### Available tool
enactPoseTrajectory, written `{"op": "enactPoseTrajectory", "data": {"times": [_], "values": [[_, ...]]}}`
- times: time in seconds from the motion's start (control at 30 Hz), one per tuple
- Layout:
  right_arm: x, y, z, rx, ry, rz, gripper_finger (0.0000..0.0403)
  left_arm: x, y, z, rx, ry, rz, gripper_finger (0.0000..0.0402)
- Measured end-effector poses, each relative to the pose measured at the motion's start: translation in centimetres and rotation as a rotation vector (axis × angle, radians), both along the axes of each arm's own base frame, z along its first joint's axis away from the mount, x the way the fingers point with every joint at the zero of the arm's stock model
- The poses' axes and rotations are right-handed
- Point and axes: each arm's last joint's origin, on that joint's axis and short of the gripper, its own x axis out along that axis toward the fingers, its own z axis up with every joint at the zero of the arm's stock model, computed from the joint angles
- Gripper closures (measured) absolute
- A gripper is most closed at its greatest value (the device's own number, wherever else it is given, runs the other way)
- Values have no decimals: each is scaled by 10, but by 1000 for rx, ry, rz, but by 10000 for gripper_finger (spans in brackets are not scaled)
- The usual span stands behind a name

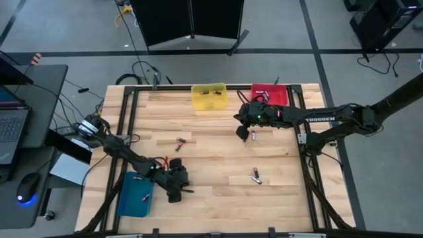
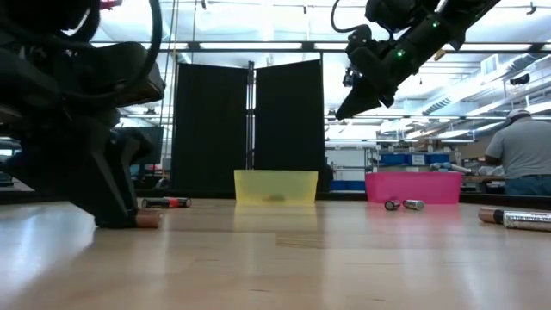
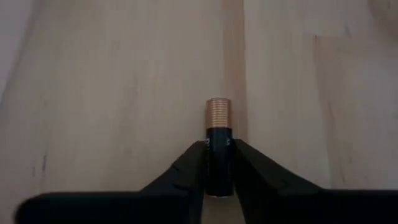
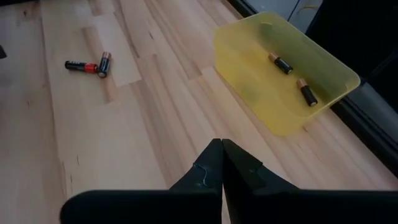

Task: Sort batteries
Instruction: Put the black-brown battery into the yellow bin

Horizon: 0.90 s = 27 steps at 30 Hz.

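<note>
My left gripper [image 1: 176, 185] is low at the table's near left, beside the blue bin [image 1: 135, 196], and is shut on a black battery with a copper end [image 3: 219, 149]. My right gripper [image 1: 244, 132] is shut and empty, high above the table [image 2: 346, 105] in front of the red bin [image 1: 268, 92]. The yellow bin [image 4: 283, 74] holds two batteries [image 4: 292, 74]. Loose batteries lie on the table at mid-left [image 1: 180, 141] and near right [image 1: 256, 176]. My left gripper pinches the battery's black body [image 3: 219, 163] between its two fingers, one on each side. The copper end [image 3: 218, 112] sticks out past the fingertips. In the low view the copper end [image 2: 148, 220] is down at the table top.
The yellow bin [image 1: 209, 96] and red bin stand at the far edge, the blue bin at the near left. A dark frame rims the table. A person [image 2: 523, 155] stands in the room beyond. Bare wood lies between the two arms.
</note>
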Motion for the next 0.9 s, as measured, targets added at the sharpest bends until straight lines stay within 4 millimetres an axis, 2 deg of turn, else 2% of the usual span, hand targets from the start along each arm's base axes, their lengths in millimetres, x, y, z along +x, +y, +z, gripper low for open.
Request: {"op": "enactPoseTrajectory", "data": {"times": [0.1, 0.2, 0.33, 0.57, 0.77, 0.9], "values": [[0, 2, 0, 0, 0, 8, 392, 7, 7, 7, 21, -14, -6, 353], [1, 4, 0, 0, -1, 14, 392, 20, 22, 18, 77, -45, 6, 355], [1, 5, 0, -1, -2, 21, 392, 40, 49, 44, 124, -101, 24, 355], [1, 8, -1, 4, 8, 30, 392, 67, 140, 78, 155, -155, 62, 355], [1, 8, 0, 9, 2, 22, 392, 76, 219, 117, 294, -140, 136, 355], [1, 6, -1, 13, 1, 14, 392, 78, 271, 138, 304, -176, 169, 355]]}}
